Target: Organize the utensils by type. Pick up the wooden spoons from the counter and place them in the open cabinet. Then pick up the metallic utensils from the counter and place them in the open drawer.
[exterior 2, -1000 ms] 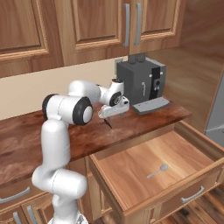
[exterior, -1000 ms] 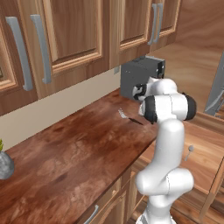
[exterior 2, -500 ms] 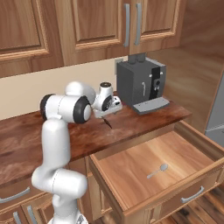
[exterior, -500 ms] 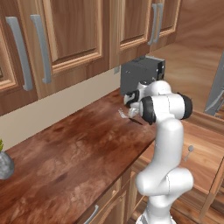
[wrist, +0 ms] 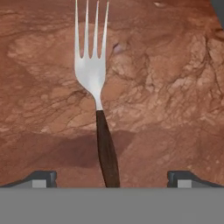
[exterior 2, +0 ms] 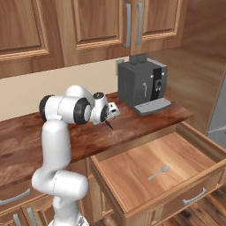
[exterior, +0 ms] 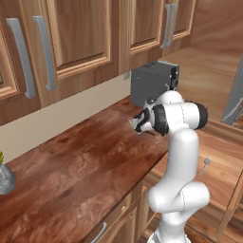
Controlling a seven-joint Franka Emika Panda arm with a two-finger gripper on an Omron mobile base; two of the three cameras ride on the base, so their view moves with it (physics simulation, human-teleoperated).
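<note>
A fork (wrist: 91,74) with grey metal tines and a dark handle lies on the counter (wrist: 175,87), straight below my gripper (wrist: 111,179). Both fingertips (wrist: 41,177) stand wide apart on either side of the handle's end, open and holding nothing. From the base, the gripper (exterior 2: 114,110) hovers low over the counter (exterior 2: 17,137), with the fork's dark handle (exterior 2: 108,125) under it. The open drawer (exterior 2: 132,181) is pulled out below the counter edge, and a grey metal spoon (exterior 2: 159,172) lies on its bottom. The wooden spoons and the open cabinet are out of view.
A dark grey coffee machine (exterior 2: 141,81) stands on the counter just right of the hand. Shut wall cabinets with grey bar handles (exterior 2: 128,24) hang above. A small grey pot (exterior: 5,179) sits far left on the counter (exterior: 71,166). The drawer (exterior: 223,166) juts into the floor space.
The hand has come down and drawn back a little from the coffee machine toward the fork on the counter. The jaws have stayed open.
</note>
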